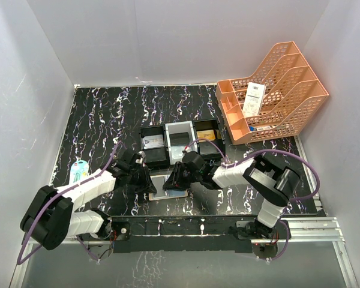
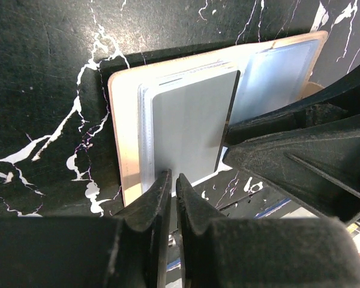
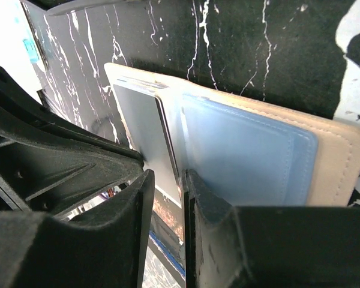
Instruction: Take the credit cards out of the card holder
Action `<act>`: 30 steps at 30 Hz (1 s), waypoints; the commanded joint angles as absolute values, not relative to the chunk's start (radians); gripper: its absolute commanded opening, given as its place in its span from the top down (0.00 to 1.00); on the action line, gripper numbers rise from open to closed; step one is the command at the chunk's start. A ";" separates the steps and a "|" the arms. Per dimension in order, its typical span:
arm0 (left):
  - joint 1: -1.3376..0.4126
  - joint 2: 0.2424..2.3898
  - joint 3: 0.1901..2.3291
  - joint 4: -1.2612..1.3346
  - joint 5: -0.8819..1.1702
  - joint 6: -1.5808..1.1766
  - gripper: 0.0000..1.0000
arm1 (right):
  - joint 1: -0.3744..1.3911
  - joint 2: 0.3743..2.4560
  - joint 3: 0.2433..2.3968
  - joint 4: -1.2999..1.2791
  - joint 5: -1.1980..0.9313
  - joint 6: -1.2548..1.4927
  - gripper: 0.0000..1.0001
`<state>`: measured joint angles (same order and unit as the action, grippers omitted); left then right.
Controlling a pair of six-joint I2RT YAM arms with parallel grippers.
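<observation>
Left hand [image 2: 173, 179] clenched on card holder [image 2: 116, 138]; right hand [image 3: 168, 180] parted, seemingly astride plain grey card [image 3: 138, 117]

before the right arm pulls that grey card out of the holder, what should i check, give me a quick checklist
1. Holder open, flat on table: ok.
2. Grey card exposed in holder: ok.
3. Card edge between right gripper jaws: ok.
4. Right grip firm on card: cannot tell.
5. Left gripper pinning holder's near edge: cannot tell; its jaws are nearly shut there.
</observation>
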<state>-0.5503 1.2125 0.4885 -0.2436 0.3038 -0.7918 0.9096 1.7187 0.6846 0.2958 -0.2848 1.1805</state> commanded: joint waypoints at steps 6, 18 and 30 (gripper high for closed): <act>-0.556 1.164 0.476 -0.338 0.226 -0.785 0.86 | 0.910 1.735 0.687 0.351 -0.294 1.204 0.80; -0.557 1.167 0.499 -0.341 0.239 -0.754 0.79 | 0.909 1.735 0.692 0.334 -0.287 1.204 0.81; -0.560 1.191 0.466 -0.306 0.269 -0.753 0.97 | 0.909 1.735 0.680 0.383 -0.311 1.214 0.82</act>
